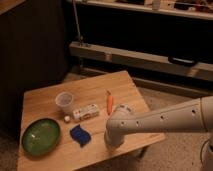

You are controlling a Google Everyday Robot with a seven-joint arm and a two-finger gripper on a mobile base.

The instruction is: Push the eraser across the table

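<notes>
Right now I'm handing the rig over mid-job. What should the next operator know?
Gripper: down low over the front right part of the table, just right of the blue piece.
Eraser: not in sight, probably hidden under the arm.
Nearby: orange stick and white box just behind the arm; cup and green bowl further left.
Done: arm is at table level; no push can be confirmed.
Left: locate the eraser and push it across the table, avoiding the blue piece.
</notes>
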